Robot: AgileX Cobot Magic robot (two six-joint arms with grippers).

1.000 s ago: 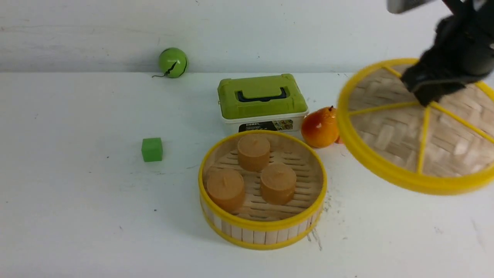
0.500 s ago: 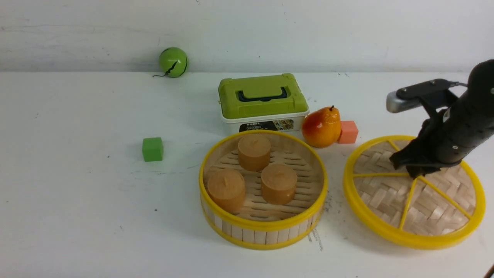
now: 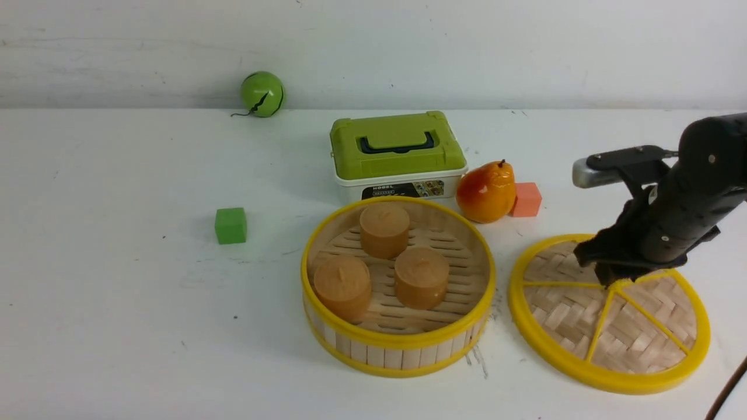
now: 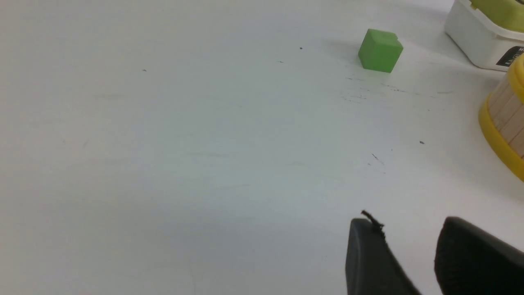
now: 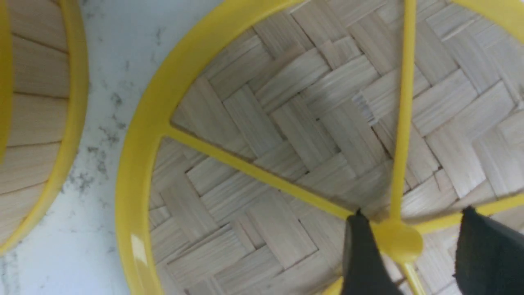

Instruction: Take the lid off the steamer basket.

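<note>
Item: lid [image 3: 589,326]; flat on the table [image 3: 146,326], just right of the steamer basket [image 3: 397,344], not touching it; basket uncovered; my right gripper [image 3: 610,281]: jaws parted either side of the centre knob [image 5: 396,242], gripping nothing; my left gripper [image 4: 409,262]: open, empty; step in hand, as I judge: letting go; best to rise straight up, jaws wide, clear of knob and spokes, lest the lid drag

Seen from the front, the right arm [image 3: 683,210] covers the centre of the lid [image 3: 560,315]. The pear [image 3: 485,192] hides part of the pink cube [image 3: 530,198]. The box [image 3: 397,146] has a label too small to read. Picture edges cut off the left gripper [image 4: 407,223] and right gripper [image 5: 413,213].
</note>
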